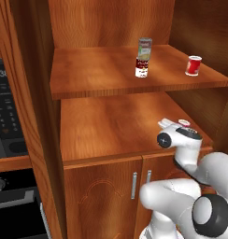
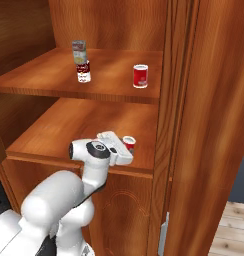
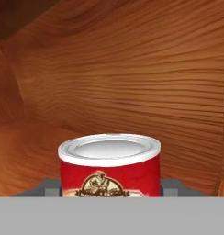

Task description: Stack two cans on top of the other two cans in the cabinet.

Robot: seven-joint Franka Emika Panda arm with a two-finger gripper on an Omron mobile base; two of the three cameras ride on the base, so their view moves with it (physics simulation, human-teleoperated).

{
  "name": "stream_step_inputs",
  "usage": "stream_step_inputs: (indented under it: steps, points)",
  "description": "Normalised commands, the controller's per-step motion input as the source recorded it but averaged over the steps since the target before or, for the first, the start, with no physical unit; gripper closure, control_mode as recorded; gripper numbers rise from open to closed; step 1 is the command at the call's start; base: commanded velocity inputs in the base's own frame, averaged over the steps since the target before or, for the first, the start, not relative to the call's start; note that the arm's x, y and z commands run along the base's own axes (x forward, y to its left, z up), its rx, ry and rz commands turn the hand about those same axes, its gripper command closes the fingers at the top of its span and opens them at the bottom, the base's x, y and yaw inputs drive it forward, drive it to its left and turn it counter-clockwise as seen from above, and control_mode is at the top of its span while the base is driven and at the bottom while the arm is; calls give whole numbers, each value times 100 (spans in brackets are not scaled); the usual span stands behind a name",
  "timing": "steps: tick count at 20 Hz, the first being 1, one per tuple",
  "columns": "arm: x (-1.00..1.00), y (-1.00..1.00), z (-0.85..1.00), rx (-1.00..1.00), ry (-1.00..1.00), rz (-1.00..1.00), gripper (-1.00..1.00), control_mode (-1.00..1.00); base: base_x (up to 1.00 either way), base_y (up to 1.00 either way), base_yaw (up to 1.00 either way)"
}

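On the upper shelf of the cabinet (image 1: 102, 74) the pale grey-green can (image 1: 145, 46) (image 2: 79, 51) stands on top of the red-over-white can (image 1: 142, 66) (image 2: 83, 71). The plain red can (image 1: 193, 65) (image 2: 140, 76) stands alone further right on that shelf. On the lower shelf, at the front right, my gripper (image 2: 126, 146) (image 1: 182, 126) is shut on the labelled red can (image 2: 129, 142) (image 3: 109, 167). In the hand view a grey finger pad (image 3: 52, 189) presses each side of this can, and its white lid faces up.
The cabinet's right side wall (image 2: 194, 100) rises close beside the gripped can. Two lower doors with slim metal handles (image 1: 133, 185) lie under the lower shelf. A black oven (image 1: 8, 116) stands to the left of the cabinet.
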Motion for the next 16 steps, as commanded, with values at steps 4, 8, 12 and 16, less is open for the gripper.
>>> stream_step_inputs:
  steps: [4, 8, 12, 16]
  points:
    - [-36, 5, 34, 0, 5, 16, 100, -100, 0, 0, 0]
    - [-35, 8, 33, 0, 9, 14, 100, -100, 0, 0, 0]
    - [-35, 9, 26, 0, 14, 14, 100, -100, 0, 0, 0]
    - [-35, 21, 23, 0, 23, 10, 100, -100, 0, 0, 0]
